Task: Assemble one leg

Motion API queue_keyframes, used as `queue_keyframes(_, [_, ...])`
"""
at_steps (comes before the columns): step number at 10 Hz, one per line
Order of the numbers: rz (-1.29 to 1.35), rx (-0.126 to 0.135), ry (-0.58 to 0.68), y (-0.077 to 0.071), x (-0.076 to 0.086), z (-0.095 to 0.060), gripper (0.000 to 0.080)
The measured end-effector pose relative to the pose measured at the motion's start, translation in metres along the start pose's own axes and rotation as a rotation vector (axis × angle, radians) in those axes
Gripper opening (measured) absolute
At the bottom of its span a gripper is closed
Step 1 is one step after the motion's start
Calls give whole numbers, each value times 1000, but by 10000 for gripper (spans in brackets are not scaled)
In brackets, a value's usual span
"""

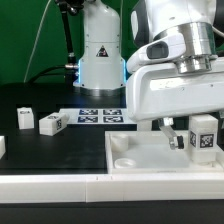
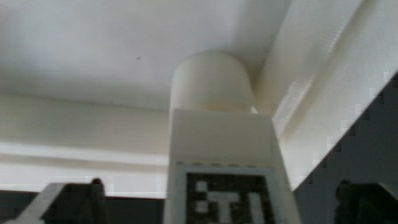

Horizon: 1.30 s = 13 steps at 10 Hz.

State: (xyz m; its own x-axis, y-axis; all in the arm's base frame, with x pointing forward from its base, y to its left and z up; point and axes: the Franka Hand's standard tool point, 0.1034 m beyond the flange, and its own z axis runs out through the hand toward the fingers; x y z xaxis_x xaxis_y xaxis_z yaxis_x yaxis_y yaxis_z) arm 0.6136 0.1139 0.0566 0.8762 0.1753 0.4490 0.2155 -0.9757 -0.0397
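The hand point(image 1: 184, 133) hangs low over the big white square piece point(image 1: 130, 158) at about 3 o'clock in the exterior view, its fingers point(image 1: 167, 128) spread and released. One leg point(image 1: 204, 138) stands upright on that piece between the fingers, its marker tag facing the camera. In the wrist view the same leg point(image 2: 221, 120) runs up between the dark fingertips point(image 2: 71, 200), rounded end against the white piece point(image 2: 89, 50), clear of both pads. Two more legs point(image 1: 53, 123) point(image 1: 24, 118) lie on the black desk point(image 1: 40, 150) near 9 o'clock, and the marker board point(image 1: 100, 116) lies near the centre.
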Motion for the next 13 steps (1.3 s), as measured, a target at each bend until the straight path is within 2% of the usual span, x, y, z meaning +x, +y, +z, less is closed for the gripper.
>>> queue_keyframes(2, [0, 0, -2, 0, 1, -1, 649])
queue_keyframes(4, [-1, -1, -6, 2, 10, -14, 649])
queue_keyframes(7, [7, -3, -20, 9, 18, -20, 649])
queue_keyframes(12, [19, 81, -451, 2, 10, -22, 649])
queue_keyframes(13, [19, 93, -499, 0, 11, -21, 649])
